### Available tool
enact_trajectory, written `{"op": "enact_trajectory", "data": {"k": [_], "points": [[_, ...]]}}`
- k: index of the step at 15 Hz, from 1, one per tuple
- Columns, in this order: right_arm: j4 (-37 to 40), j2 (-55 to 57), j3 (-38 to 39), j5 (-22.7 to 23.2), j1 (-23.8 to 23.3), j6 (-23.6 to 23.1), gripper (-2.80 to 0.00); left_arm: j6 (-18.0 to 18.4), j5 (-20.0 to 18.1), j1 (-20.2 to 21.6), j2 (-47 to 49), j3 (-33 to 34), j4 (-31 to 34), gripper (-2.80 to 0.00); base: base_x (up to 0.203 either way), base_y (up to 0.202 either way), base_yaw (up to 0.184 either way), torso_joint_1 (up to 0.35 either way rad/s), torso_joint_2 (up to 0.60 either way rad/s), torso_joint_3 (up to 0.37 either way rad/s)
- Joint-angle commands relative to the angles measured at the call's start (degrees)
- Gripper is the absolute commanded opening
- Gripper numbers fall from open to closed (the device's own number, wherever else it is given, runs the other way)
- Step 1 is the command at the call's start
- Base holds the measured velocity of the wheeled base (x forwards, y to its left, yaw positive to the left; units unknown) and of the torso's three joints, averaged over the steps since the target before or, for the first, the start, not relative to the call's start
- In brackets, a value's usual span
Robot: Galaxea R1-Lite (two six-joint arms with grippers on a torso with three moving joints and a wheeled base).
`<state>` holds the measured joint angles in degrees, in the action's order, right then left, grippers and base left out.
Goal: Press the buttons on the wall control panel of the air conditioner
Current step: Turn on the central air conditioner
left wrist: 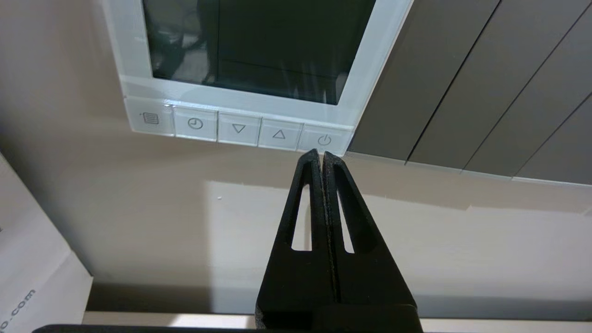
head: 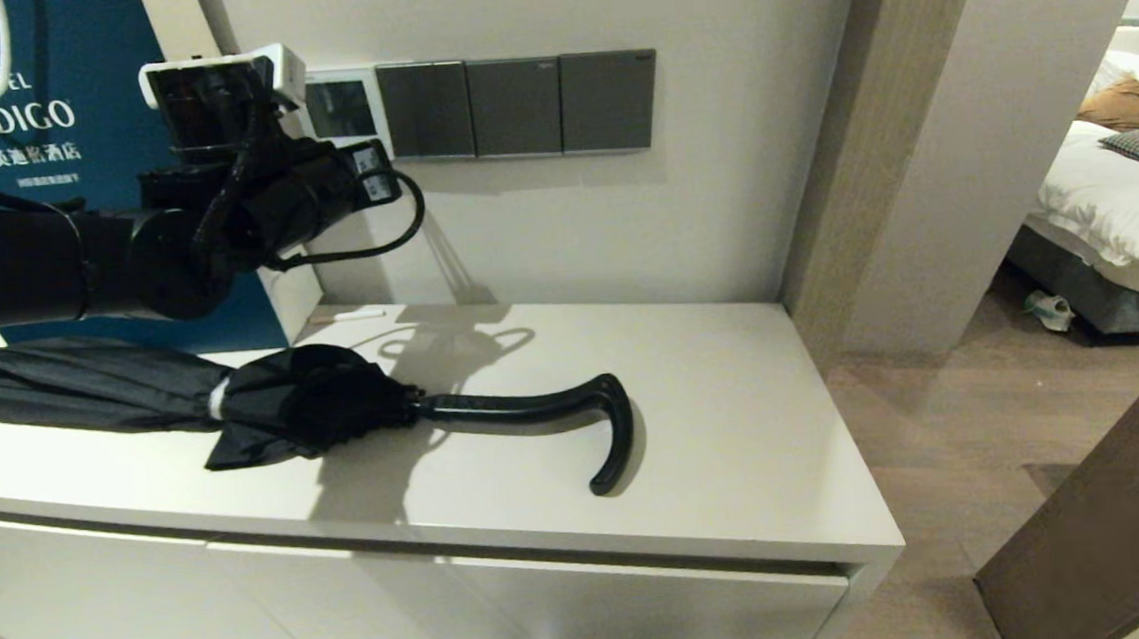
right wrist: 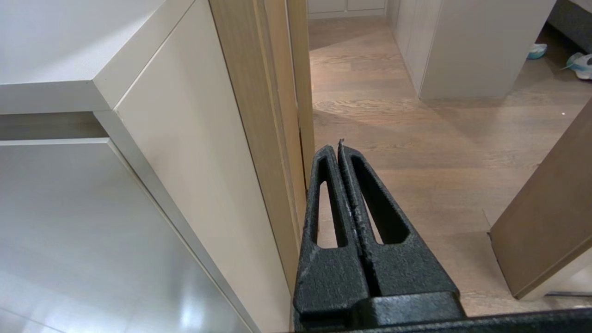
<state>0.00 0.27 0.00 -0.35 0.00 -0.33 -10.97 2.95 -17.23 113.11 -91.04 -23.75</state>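
the left gripper (left wrist: pixel 321 155), fingers pressed together and empty, points just under the power button (left wrist: pixel 324 139) on the white thermostat (left wrist: pixel 365 64); the right gripper (right wrist: pixel 336 149) hangs clenched beside the cabinet (right wrist: pixel 185 152).

This was a hotel room entryway, probably: a teal Hotel Indigo paper bag (head: pixel 46 146) stood on a white cabinet (head: pixel 738 428) beside a folded black umbrella (head: pixel 315 402), while a made bed (head: pixel 1123 211) with pillows showed through the doorway.
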Motion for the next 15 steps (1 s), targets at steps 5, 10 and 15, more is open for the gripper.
{"op": "enact_trajectory", "data": {"k": [5,10,15], "points": [[0.0,0.1,0.1,0.0,0.0,0.0,-2.8,-0.1,0.0,0.0,0.4,-0.2,-0.2,-2.8,0.0,0.0,0.0,0.0,0.0,0.0],[0.0,0.1,0.1,0.0,0.0,0.0,-2.8,-0.2,0.1,0.0,1.2,-3.5,0.4,-2.8,0.0,0.0,0.0,0.0,0.0,0.0],[0.0,0.1,0.1,0.0,0.0,0.0,-2.8,-0.2,0.1,0.0,1.4,-4.1,0.6,-2.8,0.0,0.0,0.0,0.0,0.0,0.0]]}}
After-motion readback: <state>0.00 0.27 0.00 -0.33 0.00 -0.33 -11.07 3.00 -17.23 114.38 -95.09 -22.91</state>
